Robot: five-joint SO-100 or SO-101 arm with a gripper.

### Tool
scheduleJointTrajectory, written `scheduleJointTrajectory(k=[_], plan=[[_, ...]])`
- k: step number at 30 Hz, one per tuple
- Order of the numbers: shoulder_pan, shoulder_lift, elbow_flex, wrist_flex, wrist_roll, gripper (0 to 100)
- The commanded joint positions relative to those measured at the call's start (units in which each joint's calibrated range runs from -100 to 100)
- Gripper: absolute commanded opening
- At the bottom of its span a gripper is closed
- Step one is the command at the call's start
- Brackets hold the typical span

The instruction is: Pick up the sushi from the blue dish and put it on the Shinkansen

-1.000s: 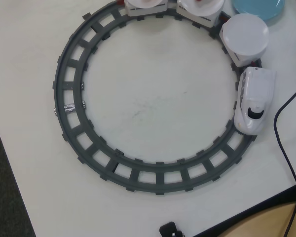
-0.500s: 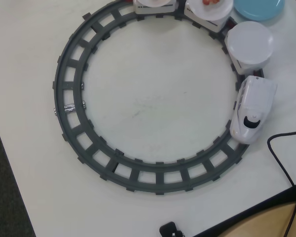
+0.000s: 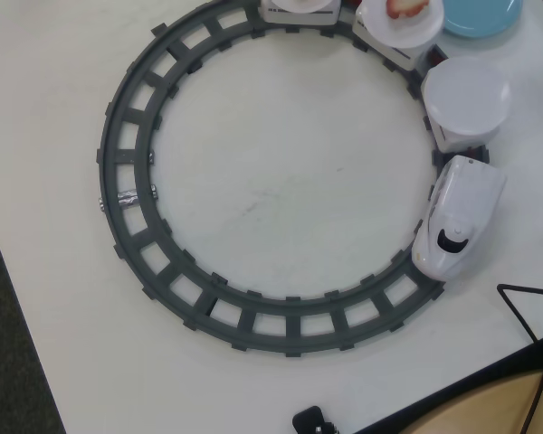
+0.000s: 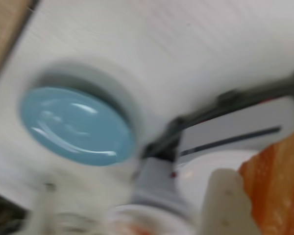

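Note:
In the wrist view the orange, pale-striped sushi (image 4: 279,181) fills the lower right corner, pressed against one white finger (image 4: 225,205) of my gripper (image 4: 262,198), which is shut on it. The picture is blurred. The blue dish (image 4: 76,125) lies bare at the left; in the overhead view only its edge (image 3: 480,16) shows at the top right. The Shinkansen (image 3: 457,217) stands on the right of the dark grey track (image 3: 127,194), nose toward the bottom. Behind it come a bare white plate (image 3: 466,90) and a plate bearing a red-and-white piece (image 3: 403,11). The overhead view does not show the gripper.
A black cable (image 3: 525,303) lies on the table at the lower right, close to the train's nose. The table edge runs diagonally across the bottom right corner, and a small black object (image 3: 312,421) sits near it. Dark floor borders the table at the left.
The train has rolled along the track toward the bottom of the overhead view, its cars following. The black cable at the right has shifted lower.

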Motion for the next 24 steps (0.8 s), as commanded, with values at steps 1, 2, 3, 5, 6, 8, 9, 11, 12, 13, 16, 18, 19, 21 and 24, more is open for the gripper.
scheduleJointTrajectory(k=[1,2,3,5,6,8,9,11,12,13,16,18,19,21,24], plan=[[-4.88,-4.2,4.41,-0.14,5.0,2],[-6.38,-4.7,4.5,-1.0,5.74,2],[-7.87,-5.29,4.59,-2.71,6.37,2],[-11.04,-5.87,4.68,-7.08,7.73,2],[-12.54,-6.12,4.77,-9.04,8.52,2],[-15.27,-6.54,6.11,-11.87,10.46,2],[-16.5,-6.71,7.64,-13.67,11.66,2],[-18.17,-7.62,11.14,-17.6,13.97,2],[-18.88,-8.29,13.39,-19.57,15.12,2],[-19.58,-8.96,15.63,-21.45,16.22,2],[-20.2,-9.21,22.45,-27.87,18.64,2],[-20.2,-9.21,26.58,-32.07,19.69,2],[-20.28,-9.21,28.02,-33.78,20.05,2],[-20.28,-9.29,30.17,-36.0,20.68,2],[-21.43,-10.05,34.75,-40.28,22.2,2]])
